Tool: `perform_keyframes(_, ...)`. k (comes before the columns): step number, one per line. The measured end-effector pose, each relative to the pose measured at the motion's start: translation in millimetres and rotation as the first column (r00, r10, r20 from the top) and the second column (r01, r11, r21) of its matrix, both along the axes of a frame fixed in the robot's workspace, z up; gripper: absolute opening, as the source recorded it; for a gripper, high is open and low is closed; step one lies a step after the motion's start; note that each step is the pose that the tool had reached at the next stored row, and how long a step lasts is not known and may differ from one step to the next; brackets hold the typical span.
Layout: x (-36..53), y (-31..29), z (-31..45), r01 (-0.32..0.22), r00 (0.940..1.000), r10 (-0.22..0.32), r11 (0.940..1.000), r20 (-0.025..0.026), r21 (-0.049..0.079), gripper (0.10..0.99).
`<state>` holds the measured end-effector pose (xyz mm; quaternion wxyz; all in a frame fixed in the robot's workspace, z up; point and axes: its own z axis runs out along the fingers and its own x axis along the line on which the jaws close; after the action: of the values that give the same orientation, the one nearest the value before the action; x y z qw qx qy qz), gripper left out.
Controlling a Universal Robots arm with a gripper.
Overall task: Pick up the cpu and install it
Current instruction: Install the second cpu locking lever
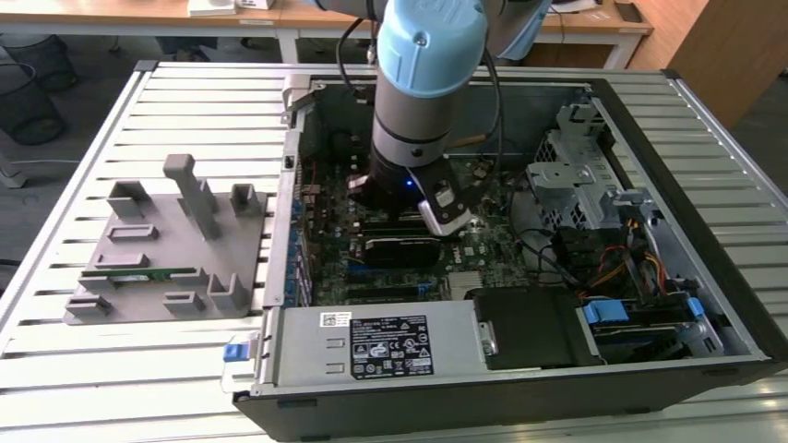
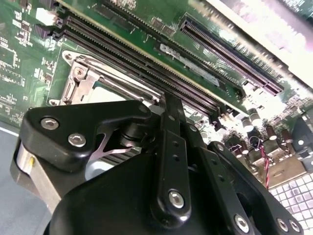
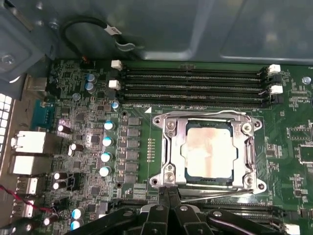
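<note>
Now your cpu point(image 3: 206, 152) sits flat inside its socket frame point(image 3: 168, 154), so it looks seated. Your gripper point(image 3: 168, 196) hovers just beside the frame, fingers pinched together, holding nothing.

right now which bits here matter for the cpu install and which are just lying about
Job:
- cpu, sitting in the socket frame
- gripper, at the frame's edge

Lying about:
- empty memory slots
- grey parts tray with green memory stick
- power supply
</note>
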<state>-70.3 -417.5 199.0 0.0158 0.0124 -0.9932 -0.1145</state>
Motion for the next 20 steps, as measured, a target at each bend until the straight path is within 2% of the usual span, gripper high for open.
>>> perform_keyframes(3, -0.9, -2.5, 0.0, 0.000, 1.0000, 0.000, 1.0000, 0.0000, 0.007, 0.106)
perform_keyframes(7, -3.3, -4.1, -0.4, -0.001, 1.0000, 0.001, 0.9998, 0.0003, 0.021, 0.106)
perform_keyframes(14, -5.0, -4.1, -4.5, -0.001, 1.0000, 0.001, 0.9981, 0.0008, 0.062, 0.106)
perform_keyframes(20, -7.1, -4.0, -7.7, -0.002, 1.0000, 0.002, 0.9961, 0.0021, 0.088, 0.106)
